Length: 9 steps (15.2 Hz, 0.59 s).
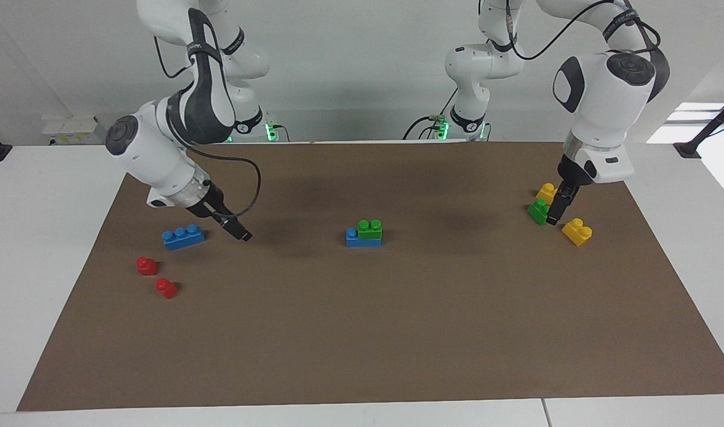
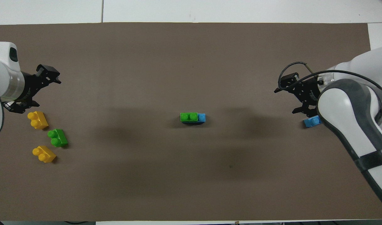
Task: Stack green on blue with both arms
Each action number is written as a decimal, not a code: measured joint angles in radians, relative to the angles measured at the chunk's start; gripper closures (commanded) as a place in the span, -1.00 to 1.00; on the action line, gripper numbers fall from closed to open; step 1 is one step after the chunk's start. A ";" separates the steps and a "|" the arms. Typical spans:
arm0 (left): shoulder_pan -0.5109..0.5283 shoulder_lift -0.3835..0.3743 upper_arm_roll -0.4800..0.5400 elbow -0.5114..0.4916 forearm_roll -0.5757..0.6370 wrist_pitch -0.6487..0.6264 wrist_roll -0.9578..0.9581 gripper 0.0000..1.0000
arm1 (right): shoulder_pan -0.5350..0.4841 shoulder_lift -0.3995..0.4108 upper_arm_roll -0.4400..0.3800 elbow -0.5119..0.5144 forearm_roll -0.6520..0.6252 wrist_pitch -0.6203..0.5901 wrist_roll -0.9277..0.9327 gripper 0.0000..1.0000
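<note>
A: What lay nearest the robots on the tabletop?

B: A loose green two-stud brick sat between two yellow bricks at the left arm's end. The left hand hung just beside it; its fingers were parted and held nothing. At the right arm's end lay a loose blue three-stud brick, with the right hand raised near it, likewise open and empty. Two red one-stud bricks lay farther out.

A: And the stack?

B: Mid-table, a green brick already sat on a blue brick, leaving one blue stud bare.

A: How to do the next pair well?

B: Probably grip the green by its long sides, clear of the yellows, steady the blue, and press the studs home squarely.

A: Any containers?

B: None were visible.
</note>
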 measured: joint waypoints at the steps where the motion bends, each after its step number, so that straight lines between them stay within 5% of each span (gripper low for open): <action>1: 0.008 -0.001 0.000 0.011 0.000 -0.019 0.076 -1.00 | -0.010 -0.017 0.000 0.011 -0.018 -0.027 -0.081 -1.00; 9: 0.035 -0.014 0.000 0.070 0.000 -0.169 0.629 -1.00 | -0.036 -0.203 -0.001 0.026 -0.159 -0.155 -0.493 -1.00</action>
